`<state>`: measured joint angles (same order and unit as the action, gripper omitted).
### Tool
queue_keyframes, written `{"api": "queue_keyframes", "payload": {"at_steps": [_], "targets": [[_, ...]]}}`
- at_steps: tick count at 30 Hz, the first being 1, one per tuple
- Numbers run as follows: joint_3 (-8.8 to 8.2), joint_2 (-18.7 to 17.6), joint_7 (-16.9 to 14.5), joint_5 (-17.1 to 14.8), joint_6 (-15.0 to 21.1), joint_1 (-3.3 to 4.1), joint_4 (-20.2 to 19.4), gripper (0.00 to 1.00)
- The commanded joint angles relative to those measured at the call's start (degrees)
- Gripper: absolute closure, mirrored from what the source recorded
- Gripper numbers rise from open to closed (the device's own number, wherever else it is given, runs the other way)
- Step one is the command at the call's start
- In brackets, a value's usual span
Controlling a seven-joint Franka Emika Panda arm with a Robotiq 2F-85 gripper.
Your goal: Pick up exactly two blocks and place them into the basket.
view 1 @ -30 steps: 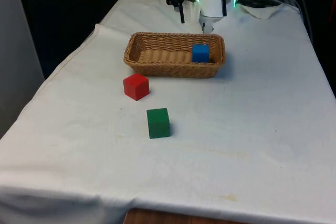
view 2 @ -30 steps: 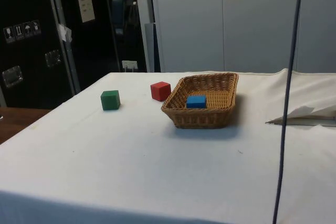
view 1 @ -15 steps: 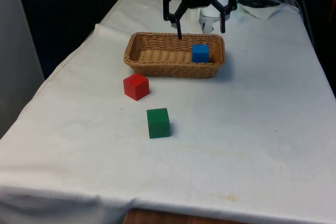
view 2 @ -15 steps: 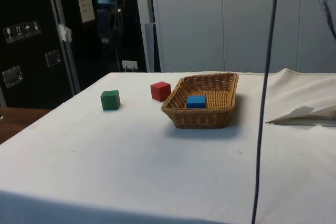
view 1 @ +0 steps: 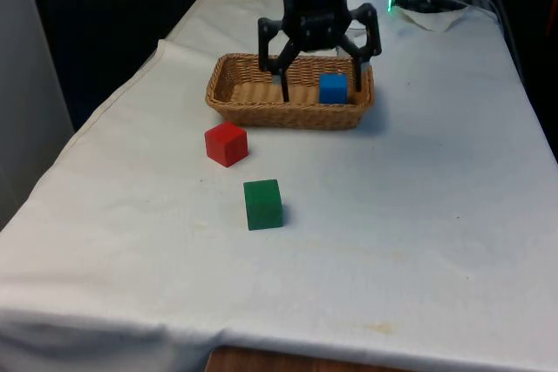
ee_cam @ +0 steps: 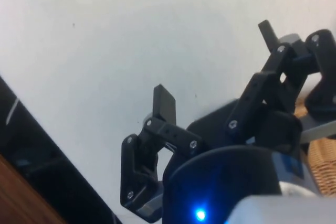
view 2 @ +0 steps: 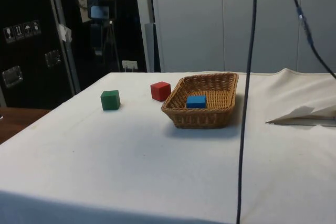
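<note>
- Empty hand (view 1: 321,76), fingers spread wide, hangs above the cloth in front of the wicker basket (view 1: 228,98).
- Blue block (view 1: 332,88) sits inside the basket.
- Green block lies nearest on the table (view 1: 418,215); center the hand over it and descend squarely.

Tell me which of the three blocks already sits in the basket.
The blue block: it lies inside the basket, while the red block and green block rest on the cloth outside it.

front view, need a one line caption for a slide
Open gripper above cloth in front of basket holding blue block; red block and green block on cloth.
</note>
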<state>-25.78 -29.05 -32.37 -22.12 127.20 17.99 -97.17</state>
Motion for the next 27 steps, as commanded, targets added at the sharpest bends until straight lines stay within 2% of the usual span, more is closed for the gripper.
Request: {"api": "queue_keyframes", "payload": {"at_steps": [1, 5, 6, 7, 15, 16, 17, 24, 25, 26, 27], "targets": [[0.17, -1.09, -1.26, -1.32, -0.34, -0.80, 1.03, 0.00], [-0.92, -3.67, -3.44, -4.70, 0.17, -1.15, 2.06, 0.00], [-1.32, -3.32, -3.04, -4.13, 0.06, -0.57, 1.83, 0.00], [-1.09, -4.01, -3.72, -5.27, 0.23, -1.20, 2.12, 0.00], [-2.23, -7.62, -5.67, -8.94, 0.34, -1.95, 4.35, 0.00], [-2.64, -7.16, -5.56, -8.71, 0.74, -1.43, 3.67, 0.00], [-2.46, -8.71, -5.79, -9.45, -0.06, -2.18, 5.79, 0.00], [-2.98, -12.55, -5.67, -10.43, -1.38, -2.64, 11.06, 0.00], [-3.32, -11.75, -5.79, -10.31, -0.57, -2.18, 9.91, 0.00], [-2.98, -13.58, -5.61, -10.49, -1.60, -2.81, 12.32, 0.00], [-2.98, -14.15, -5.61, -10.49, -1.60, -2.86, 12.89, 0.00]]}}
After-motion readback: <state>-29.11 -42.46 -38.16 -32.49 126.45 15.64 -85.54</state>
